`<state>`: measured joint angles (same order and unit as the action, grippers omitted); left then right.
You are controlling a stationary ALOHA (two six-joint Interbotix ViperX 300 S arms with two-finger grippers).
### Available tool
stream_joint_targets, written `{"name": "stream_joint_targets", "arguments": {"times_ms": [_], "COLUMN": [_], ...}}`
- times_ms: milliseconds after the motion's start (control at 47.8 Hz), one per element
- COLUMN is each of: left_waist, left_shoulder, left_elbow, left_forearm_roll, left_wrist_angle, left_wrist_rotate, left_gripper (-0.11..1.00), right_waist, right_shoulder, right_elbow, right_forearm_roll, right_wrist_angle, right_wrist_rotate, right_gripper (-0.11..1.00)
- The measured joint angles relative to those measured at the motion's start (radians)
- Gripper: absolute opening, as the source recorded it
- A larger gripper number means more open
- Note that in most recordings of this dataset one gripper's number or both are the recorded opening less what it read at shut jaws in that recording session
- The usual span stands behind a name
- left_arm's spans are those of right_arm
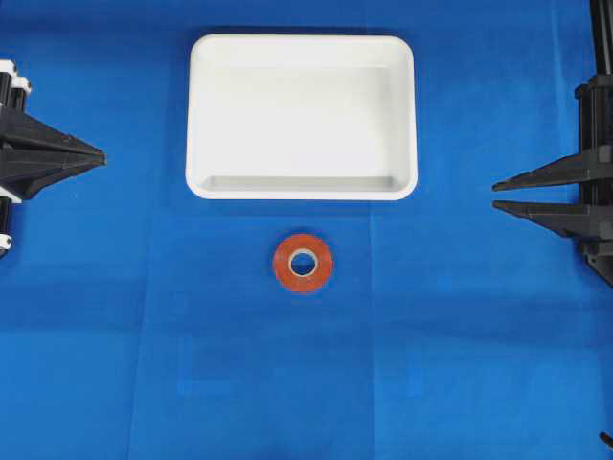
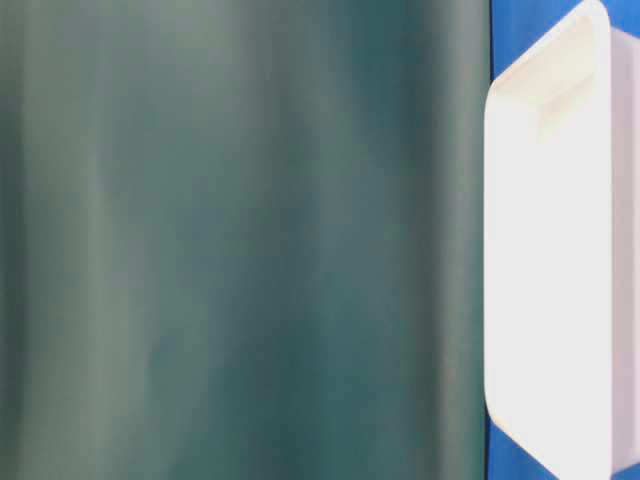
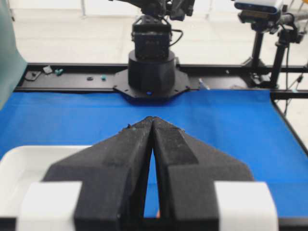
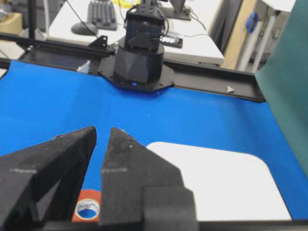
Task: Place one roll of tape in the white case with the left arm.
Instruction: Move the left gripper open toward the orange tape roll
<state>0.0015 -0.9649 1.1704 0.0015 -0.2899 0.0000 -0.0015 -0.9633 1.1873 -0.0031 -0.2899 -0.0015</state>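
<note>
The roll of tape [image 1: 304,282] is an orange-red ring with a pale core. It lies flat on the blue cloth just in front of the white case [image 1: 302,193], apart from it. The case looks empty; it also shows in the table-level view [image 2: 550,250]. My left gripper [image 1: 101,153] is shut and empty at the far left edge, its tips touching in the left wrist view [image 3: 152,119]. My right gripper [image 1: 496,195] is open by a narrow gap and empty at the far right. In the right wrist view [image 4: 102,131] the tape [image 4: 91,195] shows between its fingers, far below.
A dark green curtain [image 2: 240,240] fills most of the table-level view. The opposite arm's base [image 3: 151,72] stands at the cloth's far edge in the left wrist view, and the other base [image 4: 139,57] does in the right wrist view.
</note>
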Motion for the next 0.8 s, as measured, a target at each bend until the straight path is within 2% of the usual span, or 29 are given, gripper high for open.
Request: {"name": "stream_joint_targets", "arguments": {"times_ms": [209, 356, 670, 711, 795], "left_waist": [-0.017, -0.071, -0.098, -0.110, -0.126], "left_shoulder": [0.009, 0.052, 0.262, 0.304, 0.367], "left_elbow": [-0.002, -0.009, -0.060, -0.075, -0.104], "left_forearm_roll": [0.025, 0.026, 0.026, 0.026, 0.028], "left_wrist_angle": [0.011, -0.023, -0.160, -0.175, -0.193], "left_wrist_rotate": [-0.014, -0.014, -0.023, -0.028, -0.028], "left_gripper": [0.00, 0.00, 0.01, 0.05, 0.22], "right_waist": [-0.003, -0.008, -0.018, -0.021, -0.026], "right_shoulder": [0.009, 0.017, 0.041, 0.044, 0.051], "right_elbow": [-0.015, -0.018, -0.018, -0.018, -0.018], "right_forearm_roll": [0.000, 0.000, -0.002, 0.000, -0.002], "right_wrist_angle": [0.000, -0.002, -0.002, 0.000, -0.002], "right_wrist_rotate": [-0.003, -0.003, -0.003, -0.003, -0.003], "right_gripper": [-0.11, -0.11, -0.11, -0.11, -0.11]}}
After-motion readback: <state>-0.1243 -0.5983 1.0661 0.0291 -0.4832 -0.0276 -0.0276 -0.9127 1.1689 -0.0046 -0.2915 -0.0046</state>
